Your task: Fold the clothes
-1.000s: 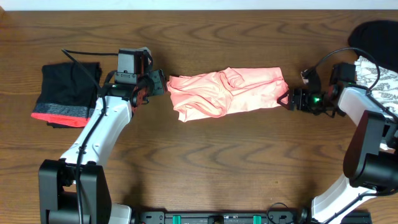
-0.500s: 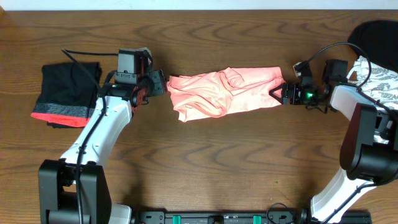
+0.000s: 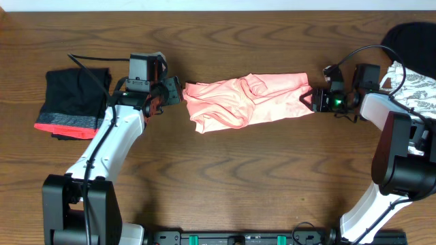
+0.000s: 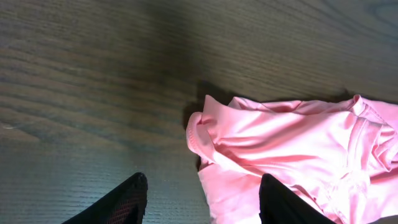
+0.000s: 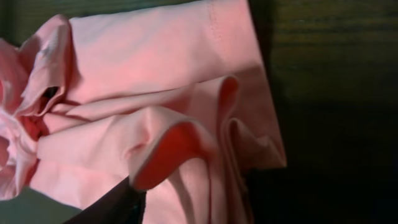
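Overhead: black garment with red band [image 3: 71,102] folded, far left. Next, left gripper [image 3: 175,92], fingers apart, empty, just beside salmon-pink garment [image 3: 245,102], crumpled at centre. At its right edge, right gripper [image 3: 315,101]; cannot tell whether gripping. Far right, white printed garment [image 3: 417,85].

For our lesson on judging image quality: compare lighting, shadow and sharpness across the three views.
Overhead: evenly lit, the table showing sharp wood grain, the pink garment crisp. Left wrist: table dim, a dark shadow beside the garment's edge, the left gripper out of focus. Right wrist: murky, cloth tinged red, table nearly black at right.
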### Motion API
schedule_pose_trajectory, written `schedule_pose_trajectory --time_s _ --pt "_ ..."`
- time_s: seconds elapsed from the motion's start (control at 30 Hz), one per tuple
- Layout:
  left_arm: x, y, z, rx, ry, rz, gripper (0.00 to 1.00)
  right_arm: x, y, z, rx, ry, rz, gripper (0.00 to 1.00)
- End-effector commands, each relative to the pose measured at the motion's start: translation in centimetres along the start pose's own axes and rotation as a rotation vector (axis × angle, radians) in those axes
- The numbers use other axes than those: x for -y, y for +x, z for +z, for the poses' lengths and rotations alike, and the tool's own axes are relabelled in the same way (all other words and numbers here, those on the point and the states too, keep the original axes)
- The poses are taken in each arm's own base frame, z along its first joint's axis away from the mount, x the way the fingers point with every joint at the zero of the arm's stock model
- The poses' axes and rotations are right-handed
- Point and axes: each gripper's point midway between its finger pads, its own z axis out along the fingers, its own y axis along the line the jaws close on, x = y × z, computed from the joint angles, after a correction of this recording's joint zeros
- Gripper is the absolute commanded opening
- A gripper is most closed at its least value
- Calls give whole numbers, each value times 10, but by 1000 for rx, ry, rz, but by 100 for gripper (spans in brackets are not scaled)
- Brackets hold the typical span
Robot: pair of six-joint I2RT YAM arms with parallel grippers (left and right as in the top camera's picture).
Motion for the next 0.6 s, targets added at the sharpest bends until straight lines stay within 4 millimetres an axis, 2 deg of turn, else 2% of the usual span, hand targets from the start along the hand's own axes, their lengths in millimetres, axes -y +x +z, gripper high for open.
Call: schedule_pose_trajectory --time_s 0.0,0.1,0.33,0.5,0.57 --pt "-4 4 3 -13 -14 13 58 12 21 14 -63 50 32 50" --pt "-4 5 3 -13 -14 13 58 7 20 18 -62 41 16 61" --pt "-4 5 3 -13 -14 13 58 -2 27 40 -83 25 4 64" --pt "-4 5 3 -14 -14 13 58 6 33 55 -85 25 73 61" --pt "-4 5 3 -14 -14 13 58 8 38 59 -97 22 84 53"
